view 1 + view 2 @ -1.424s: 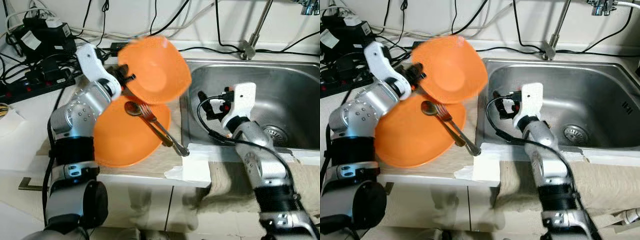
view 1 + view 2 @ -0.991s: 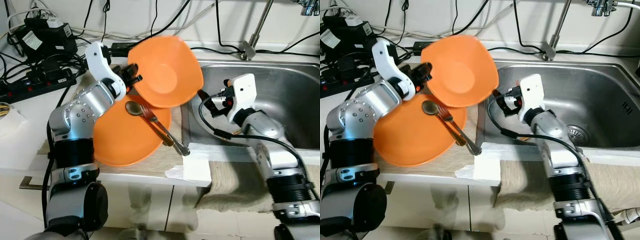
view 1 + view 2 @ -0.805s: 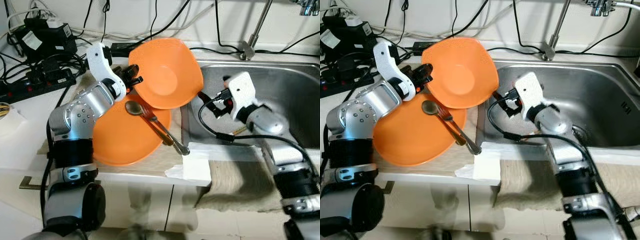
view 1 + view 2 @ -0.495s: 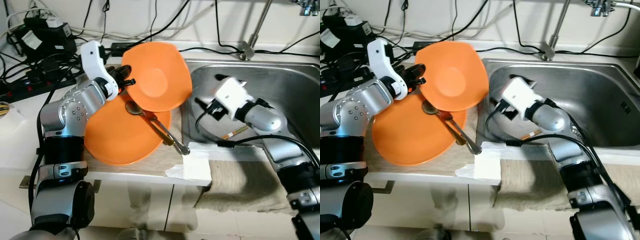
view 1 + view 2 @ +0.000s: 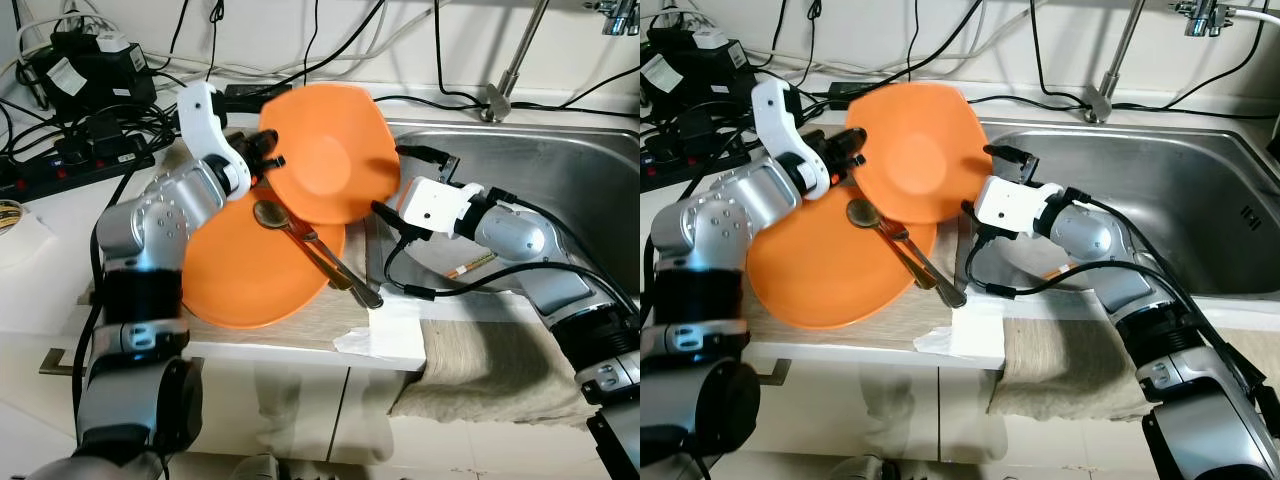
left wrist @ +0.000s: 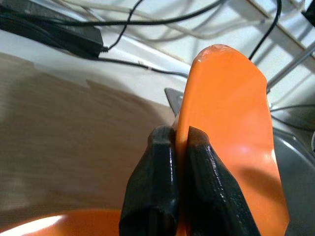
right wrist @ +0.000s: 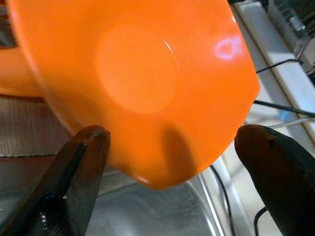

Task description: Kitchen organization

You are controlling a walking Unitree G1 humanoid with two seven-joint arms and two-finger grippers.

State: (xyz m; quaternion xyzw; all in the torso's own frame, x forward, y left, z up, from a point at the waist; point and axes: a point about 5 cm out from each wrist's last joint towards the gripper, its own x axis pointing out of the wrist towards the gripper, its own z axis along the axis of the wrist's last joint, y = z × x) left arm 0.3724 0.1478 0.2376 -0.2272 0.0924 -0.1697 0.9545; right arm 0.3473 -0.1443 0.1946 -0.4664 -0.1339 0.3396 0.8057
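Landmark: stainless sink (image 5: 560,190). Well to its left on the desk (image 5: 50,280), a power strip (image 5: 75,165) with tangled cables. Nearer the sink, a large orange plate (image 5: 250,280) lies on a mat, bearing a spoon (image 5: 272,217) and a fork (image 5: 335,268). The left claw (image 6: 178,147) is clamped tight on the rim of an orange bowl (image 5: 330,150), held tilted above the plate at the sink's left edge. The right claw (image 7: 172,147), over the sink's left part, is spread wide, a finger either side of the bowl's right rim, gripping nothing.
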